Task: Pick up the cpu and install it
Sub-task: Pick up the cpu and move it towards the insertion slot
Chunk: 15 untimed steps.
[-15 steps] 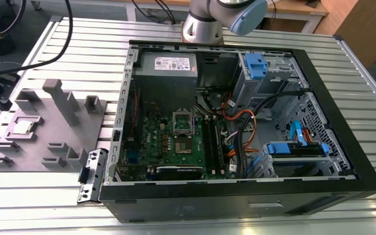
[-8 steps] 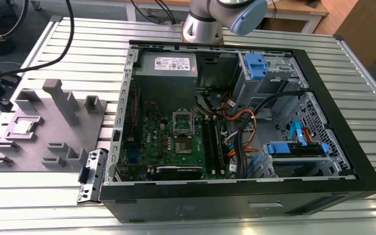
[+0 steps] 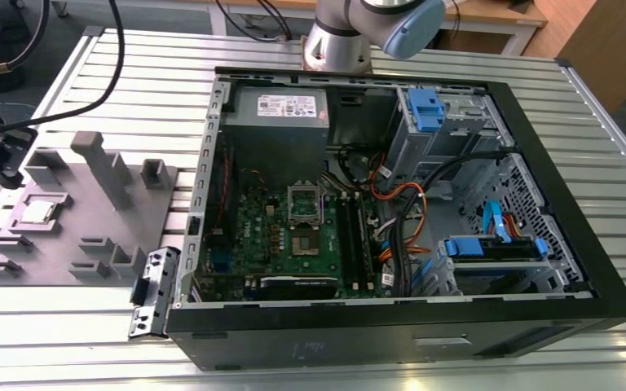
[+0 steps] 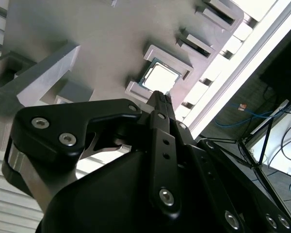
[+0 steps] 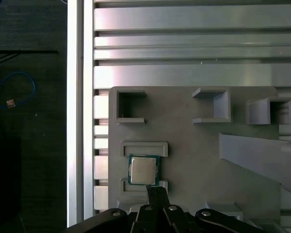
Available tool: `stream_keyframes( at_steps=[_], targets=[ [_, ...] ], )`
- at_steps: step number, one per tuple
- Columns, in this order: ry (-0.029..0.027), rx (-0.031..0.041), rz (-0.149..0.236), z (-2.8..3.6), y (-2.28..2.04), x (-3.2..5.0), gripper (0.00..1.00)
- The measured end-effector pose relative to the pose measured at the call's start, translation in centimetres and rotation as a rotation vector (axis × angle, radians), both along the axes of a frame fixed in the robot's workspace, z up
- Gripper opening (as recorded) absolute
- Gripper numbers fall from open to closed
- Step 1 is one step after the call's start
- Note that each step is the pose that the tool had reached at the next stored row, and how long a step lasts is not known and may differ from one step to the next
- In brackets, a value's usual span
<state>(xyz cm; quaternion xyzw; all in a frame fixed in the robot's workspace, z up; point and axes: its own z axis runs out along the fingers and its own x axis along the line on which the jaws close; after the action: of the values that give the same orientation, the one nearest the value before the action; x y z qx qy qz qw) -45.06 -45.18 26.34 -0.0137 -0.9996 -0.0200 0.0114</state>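
The cpu (image 3: 38,211) is a small silver-topped square lying flat in a recess of the grey plastic tray (image 3: 90,224), at the exterior view's left. My gripper (image 3: 6,174) hangs above the tray's outer edge, a little off the chip. In both wrist views the black fingers meet in one narrow tip (image 5: 154,190) (image 4: 161,97) just beside one edge of the cpu (image 5: 143,170) (image 4: 160,77), with nothing between them. The green motherboard (image 3: 280,244) with its metal-framed socket (image 3: 304,204) lies inside the open computer case.
The black computer case (image 3: 400,326) lies open on the slatted metal table (image 3: 128,73), with cables, blue drive brackets and a power supply inside. The tray (image 5: 194,145) carries one tall grey post (image 3: 94,163) and several raised brackets. The arm's base (image 3: 341,41) stands behind the case.
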Motion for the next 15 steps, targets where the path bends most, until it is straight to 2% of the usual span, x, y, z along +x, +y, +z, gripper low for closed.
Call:
stream_keyframes(
  at_steps=[6,15],
  targets=[
    [-0.0001,0.0,0.0,-0.03,0.0,0.0,0.11],
    [0.0,0.0,0.001,-0.63,0.0,-0.09,0.11]
  ],
)
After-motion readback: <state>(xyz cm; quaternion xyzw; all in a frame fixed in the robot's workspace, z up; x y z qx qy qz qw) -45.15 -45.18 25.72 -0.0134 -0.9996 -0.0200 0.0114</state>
